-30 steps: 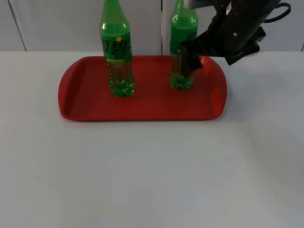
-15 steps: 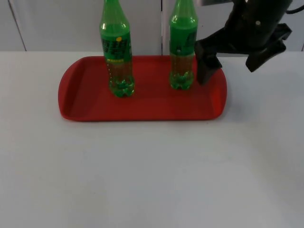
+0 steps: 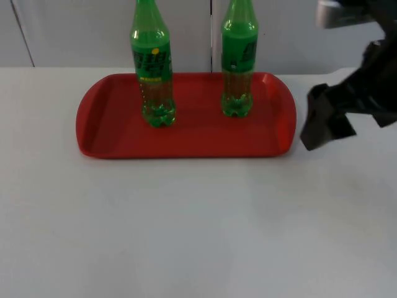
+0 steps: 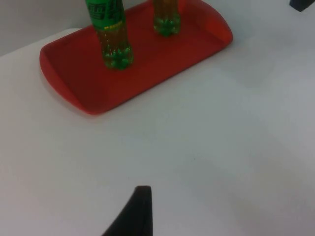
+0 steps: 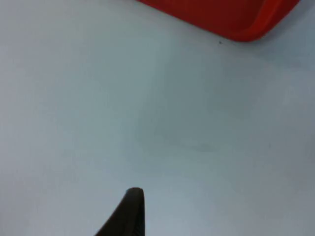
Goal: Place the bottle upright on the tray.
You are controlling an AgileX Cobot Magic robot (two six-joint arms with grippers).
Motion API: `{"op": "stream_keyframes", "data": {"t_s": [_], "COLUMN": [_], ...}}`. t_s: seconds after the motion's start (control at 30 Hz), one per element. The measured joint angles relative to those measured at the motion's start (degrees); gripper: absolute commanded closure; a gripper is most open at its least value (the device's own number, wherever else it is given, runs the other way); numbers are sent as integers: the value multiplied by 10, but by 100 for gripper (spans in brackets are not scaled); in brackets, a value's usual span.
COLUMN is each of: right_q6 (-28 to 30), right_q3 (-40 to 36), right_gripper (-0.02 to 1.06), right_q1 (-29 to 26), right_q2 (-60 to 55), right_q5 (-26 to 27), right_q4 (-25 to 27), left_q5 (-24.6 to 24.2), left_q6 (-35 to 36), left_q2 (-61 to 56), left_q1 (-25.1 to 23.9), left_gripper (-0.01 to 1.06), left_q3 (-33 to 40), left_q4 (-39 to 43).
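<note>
White table [image 3: 186, 223] under even light, ending at a grey partition wall [image 3: 74, 31] with vertical panel seams.

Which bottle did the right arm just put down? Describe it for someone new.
Find the red tray on the white table. Two green bottles stand upright on it; yours is the bottle nearer the right gripper, with no yellow dot on its label.

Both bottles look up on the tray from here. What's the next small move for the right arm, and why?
Probably just ease the right tool farther from the tray and park it. Both the left bottle and the right bottle stand upright on the tray, clear of both tools, and the right tool is off the tray's right end holding nothing. The left tool waits over bare table.
</note>
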State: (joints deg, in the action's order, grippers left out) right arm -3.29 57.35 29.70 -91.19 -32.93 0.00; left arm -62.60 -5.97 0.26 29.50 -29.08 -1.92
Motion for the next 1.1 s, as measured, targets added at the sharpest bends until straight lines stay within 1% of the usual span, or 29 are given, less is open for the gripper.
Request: {"op": "stream_keyframes", "data": {"t_s": [0.03,0.17,0.2,0.33,0.37,0.5,0.53,0.67,0.7,0.77,0.83,0.87,0.97,1.0,1.1], "right_q6": [0,0,0,0,0,-1,-1,-1,-1,-1,-1,-1,-1,-1,-1], "right_q3": [0,-76,-76,-135,-135,-189,-189,-226,-226,-240,-251,-251,-252,-252,-252], "right_gripper": [-1,-1,-1,-1,-1,-1,-1,-1,-1,-1,-1,-1,-1,-1,-1], "right_q1": [0,0,0,0,0,0,0,0,0,0,0,0,0,0,0], "right_q2": [0,91,91,190,190,313,313,427,427,482,550,550,630,630,704], "right_q5": [0,17,17,20,20,22,22,0,0,-14,-41,-41,-80,-80,-123], "right_q4": [0,0,0,0,0,14,14,17,17,18,18,18,18,18,18], "left_q5": [0,0,0,0,0,0,0,0,0,0,0,0,0,0,0], "left_q6": [0,0,0,0,0,0,0,0,0,0,0,0,0,0,0], "left_q2": [0,0,0,0,0,0,0,0,0,0,0,0,0,0,0], "left_q1": [0,0,0,0,0,0,0,0,0,0,0,0,0,0,0], "left_gripper": [0,0,0,0,0,0,0,0,0,0,0,0,0,0,0], "left_q3": [0,0,0,0,0,0,0,0,0,0,0,0,0,0,0], "left_q4": [0,0,0,0,0,0,0,0,0,0,0,0,0,0,0]}}
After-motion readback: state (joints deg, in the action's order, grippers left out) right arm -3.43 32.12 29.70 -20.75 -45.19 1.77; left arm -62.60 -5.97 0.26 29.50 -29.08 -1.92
